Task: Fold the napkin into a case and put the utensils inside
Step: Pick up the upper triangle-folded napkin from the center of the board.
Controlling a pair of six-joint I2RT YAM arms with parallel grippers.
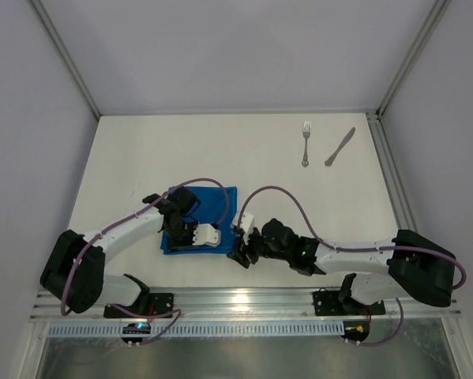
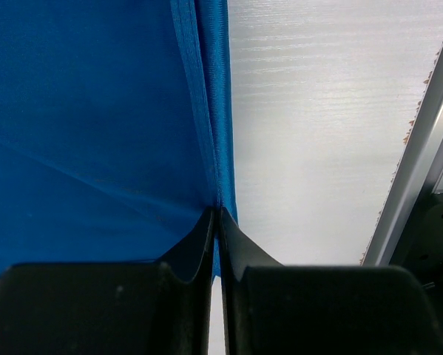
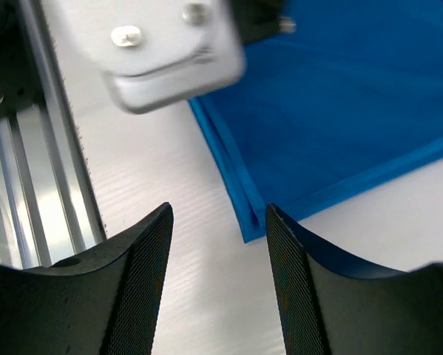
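Napkin (image 1: 211,212) pinched at its hem by the closed left gripper (image 2: 220,214).
The napkin is laid at centre left of the top view; the right gripper (image 3: 217,216) is held wide over its corner, seemingly untouched. Fork (image 1: 305,144) and knife (image 1: 339,148) are seen upper right.

White arm links (image 1: 129,227), black joints (image 1: 70,268), looping purple cables (image 1: 277,189), black mesh-textured pincer fingers (image 3: 143,288).

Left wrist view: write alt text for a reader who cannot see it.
The left gripper, jaws closed, pinches the hemmed edge of the bright blue napkin that fills the left half of the frame. White table lies to the right, with a metal rail at the far right edge.
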